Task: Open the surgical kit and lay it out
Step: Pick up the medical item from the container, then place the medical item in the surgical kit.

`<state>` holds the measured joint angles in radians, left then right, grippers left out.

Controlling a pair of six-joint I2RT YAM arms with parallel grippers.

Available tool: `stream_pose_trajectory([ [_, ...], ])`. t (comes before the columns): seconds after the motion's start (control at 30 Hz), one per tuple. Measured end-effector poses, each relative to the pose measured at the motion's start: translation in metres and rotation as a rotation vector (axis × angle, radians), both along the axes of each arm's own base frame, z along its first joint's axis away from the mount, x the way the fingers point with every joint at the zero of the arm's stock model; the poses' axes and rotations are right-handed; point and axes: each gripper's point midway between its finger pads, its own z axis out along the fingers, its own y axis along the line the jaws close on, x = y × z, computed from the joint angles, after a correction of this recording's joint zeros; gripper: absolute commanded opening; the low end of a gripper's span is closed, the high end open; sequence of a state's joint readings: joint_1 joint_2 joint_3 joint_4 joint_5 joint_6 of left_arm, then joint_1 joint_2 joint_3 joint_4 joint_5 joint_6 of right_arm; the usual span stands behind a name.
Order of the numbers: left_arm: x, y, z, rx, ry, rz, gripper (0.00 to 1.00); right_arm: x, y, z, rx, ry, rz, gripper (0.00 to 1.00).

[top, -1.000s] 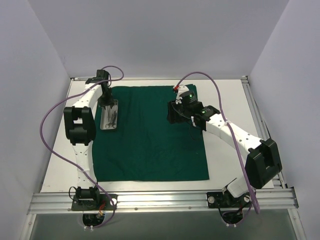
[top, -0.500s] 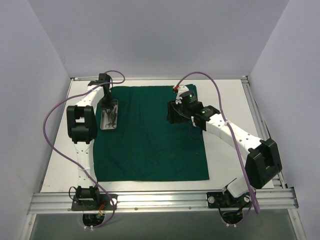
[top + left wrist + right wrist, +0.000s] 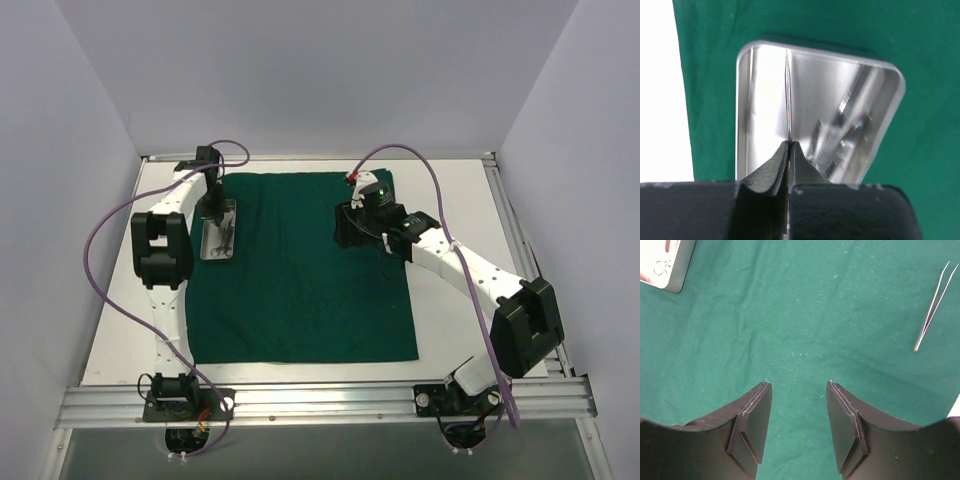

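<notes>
The left tool (image 3: 790, 146) is clenched on a thin steel instrument (image 3: 788, 95) running lengthwise over the steel tray (image 3: 743, 125) at the far-left edge of the green cloth (image 3: 300, 290), while the right tool (image 3: 798, 390) hangs spread, tweezers (image 3: 934, 305) lying near.

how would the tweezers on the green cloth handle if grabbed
The tweezers look thin and polished, so probably light and slippery. Their two arms splay apart, so a pinch likely springs them shut.
</notes>
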<state>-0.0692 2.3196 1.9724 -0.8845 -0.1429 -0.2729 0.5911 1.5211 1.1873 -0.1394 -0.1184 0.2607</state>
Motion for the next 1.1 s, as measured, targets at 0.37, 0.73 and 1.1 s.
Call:
stream_pose_trajectory([
  [0.37,-0.044,-0.049,0.133,-0.316,-0.25,-0.001,0.02,-0.002,0.006,0.003,0.027,0.001,0.016,0.49],
  [0.73,-0.111,-0.188,0.192,-0.762,-0.308,-0.114,0.02,-0.035,0.076,0.036,0.197,-0.051,0.226,0.59],
  [1.1,-0.135,-0.225,0.196,-0.885,-0.271,-0.081,0.02,-0.055,0.108,0.048,0.249,-0.093,0.294,0.59],
])
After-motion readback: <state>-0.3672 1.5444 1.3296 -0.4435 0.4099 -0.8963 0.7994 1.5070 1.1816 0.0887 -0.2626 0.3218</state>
